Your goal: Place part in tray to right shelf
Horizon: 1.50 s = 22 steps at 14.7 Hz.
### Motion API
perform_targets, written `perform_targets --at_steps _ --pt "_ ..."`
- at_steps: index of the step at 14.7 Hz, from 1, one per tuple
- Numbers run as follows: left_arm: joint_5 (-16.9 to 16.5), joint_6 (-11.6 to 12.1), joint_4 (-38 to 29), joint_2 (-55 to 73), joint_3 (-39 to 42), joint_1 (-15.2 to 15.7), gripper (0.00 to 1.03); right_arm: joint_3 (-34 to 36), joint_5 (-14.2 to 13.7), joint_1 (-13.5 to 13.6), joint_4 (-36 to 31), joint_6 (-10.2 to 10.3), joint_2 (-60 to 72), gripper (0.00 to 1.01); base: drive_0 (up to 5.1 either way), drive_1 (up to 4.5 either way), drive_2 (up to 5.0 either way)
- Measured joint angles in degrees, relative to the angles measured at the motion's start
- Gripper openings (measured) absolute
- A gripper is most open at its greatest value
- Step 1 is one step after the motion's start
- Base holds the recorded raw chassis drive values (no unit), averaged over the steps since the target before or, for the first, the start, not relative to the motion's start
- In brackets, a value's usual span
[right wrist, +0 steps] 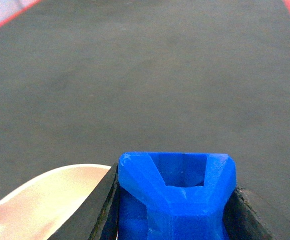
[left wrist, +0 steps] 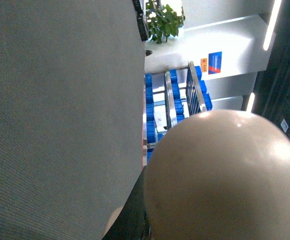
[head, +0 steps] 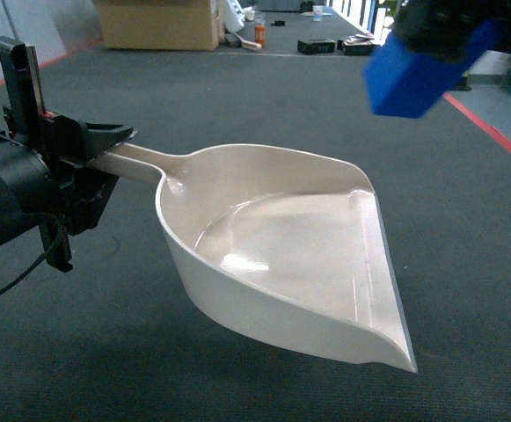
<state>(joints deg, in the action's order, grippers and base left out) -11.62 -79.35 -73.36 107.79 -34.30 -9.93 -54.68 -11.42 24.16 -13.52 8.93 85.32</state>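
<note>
The tray (head: 299, 255), the largest thing in the head view, hangs in the air above the dark grey floor (head: 237, 97), its bowl empty and its flat lip turned toward the lower right. Its long handle runs up and left into the left gripper (head: 92, 154), whose jaws are closed down on the handle's end, gripping it. From the left wrist camera the tray's rounded beige back (left wrist: 224, 180) fills the lower right, and beyond its top edge stands the right shelf (left wrist: 182, 97), its steel rails upright in that tilted view with blue crates (left wrist: 150, 107) among them.

The part (head: 413, 79) is above the tray's far right rim, well clear of the bowl and blurred. In the right wrist view the part (right wrist: 177, 197) sits squarely between the two black fingers (right wrist: 92, 212) of the right gripper (right wrist: 172, 215), which are spread only to the block's width and press its sides, with the tray's rim (right wrist: 40, 200) just left of it.
</note>
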Motion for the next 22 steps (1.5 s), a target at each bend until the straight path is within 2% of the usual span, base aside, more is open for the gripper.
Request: perform_targets --at_steps 1,2,3,4,5,6,7,8,9,10,11,12,13,15,16,21,22 --pt "0.0 0.0 0.0 0.0 0.0 0.0 0.16 -1.9 2.6 3.5 -1.4 3.7 3.4 0.46 0.0 0.0 0.0" --pt "0.0 0.0 0.0 0.0 0.0 0.0 0.16 -2.6 6.3 5.4 -2.8 9.2 8.0 0.46 0.0 0.0 0.0" --pt "0.0 0.0 0.0 0.0 0.0 0.0 0.16 -3.3 9.7 5.9 0.1 14.8 11.4 0.58 0.0 0.0 0.0" --pt "-0.1 0.3 0.2 0.0 0.0 0.0 0.16 -1.5 10.2 5.5 -1.4 18.3 11.2 0.76 0.0 0.0 0.0" --pt "0.0 0.2 0.0 0.0 0.0 0.0 0.16 1.0 9.9 3.6 -2.3 19.0 5.9 0.92 0.0 0.0 0.0" --pt "0.1 0.3 0.1 0.0 0.0 0.0 0.15 3.0 9.3 1.2 -2.2 18.9 0.6 1.0 0.0 0.0 0.0" --pt "0.2 0.3 0.1 0.0 0.0 0.0 0.16 6.8 7.1 -2.1 -3.0 17.3 -6.3 0.98 0.0 0.0 0.0" --pt "0.0 0.3 0.1 0.0 0.0 0.0 0.15 10.3 6.7 -3.3 -4.1 14.9 -10.5 0.98 0.0 0.0 0.0" --pt "0.0 0.3 0.1 0.0 0.0 -0.1 0.16 16.2 -1.4 -2.8 -15.6 6.9 -14.6 0.86 0.0 0.0 0.0" --pt "-0.3 0.2 0.0 0.0 0.0 -0.1 0.16 22.0 -5.8 -4.4 -22.4 -1.2 -18.6 0.71 0.0 0.0 0.0" --pt "0.0 0.3 0.1 0.0 0.0 0.1 0.15 26.1 -5.8 -6.8 -23.8 -4.2 -21.3 0.6 0.0 0.0 0.0" --pt "0.5 0.3 0.0 0.0 0.0 0.3 0.16 30.0 -5.0 -8.7 -24.2 -6.1 -23.2 0.49 0.0 0.0 0.0" --pt "0.2 0.3 0.1 0.0 0.0 0.2 0.16 33.6 -3.3 -10.1 -24.3 -7.3 -25.1 0.36 0.0 0.0 0.0" --pt "-0.2 0.3 0.1 0.0 0.0 -0.1 0.15 38.3 0.1 -12.6 -25.3 -8.3 -30.3 0.1 0.0 0.0 0.0" --pt "0.0 0.3 0.1 0.0 0.0 0.0 0.16 40.9 1.3 -14.3 -25.1 -8.6 -33.1 0.02 0.0 0.0 0.0" --pt "0.0 0.3 0.1 0.0 0.0 0.0 0.15 47.9 5.6 -18.7 -21.6 -8.7 -43.1 0.02 0.0 0.0 0.0" --pt "0.0 0.3 0.1 0.0 0.0 0.0 0.16 49.0 7.7 -20.3 -19.9 -8.7 -45.6 0.02 0.0 0.0 0.0"
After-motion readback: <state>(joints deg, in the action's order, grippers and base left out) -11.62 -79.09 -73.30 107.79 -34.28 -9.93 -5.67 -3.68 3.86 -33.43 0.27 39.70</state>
